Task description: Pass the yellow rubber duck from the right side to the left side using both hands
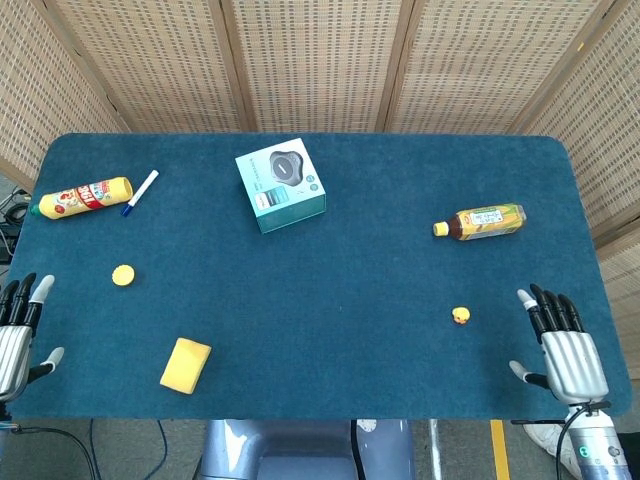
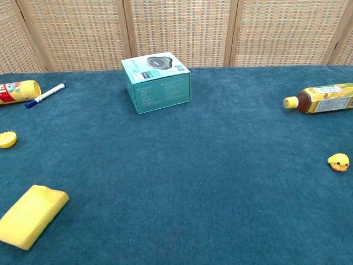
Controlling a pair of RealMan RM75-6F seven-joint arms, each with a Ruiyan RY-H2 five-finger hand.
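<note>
The small yellow rubber duck (image 1: pixel 461 316) sits on the blue table cloth at the right; the chest view shows the duck (image 2: pixel 338 162) near its right edge. My right hand (image 1: pixel 564 349) hovers above the table's front right corner, fingers spread and empty, a short way right of the duck. My left hand (image 1: pixel 16 334) hovers above the front left edge, fingers apart, holding nothing. Neither hand appears in the chest view.
A teal box (image 1: pixel 281 184) stands at the back middle. A tea bottle (image 1: pixel 482 222) lies behind the duck. On the left are a yellow sponge (image 1: pixel 186 364), a yellow cap (image 1: pixel 123 275), a lying bottle (image 1: pixel 82 196) and a marker (image 1: pixel 139 192).
</note>
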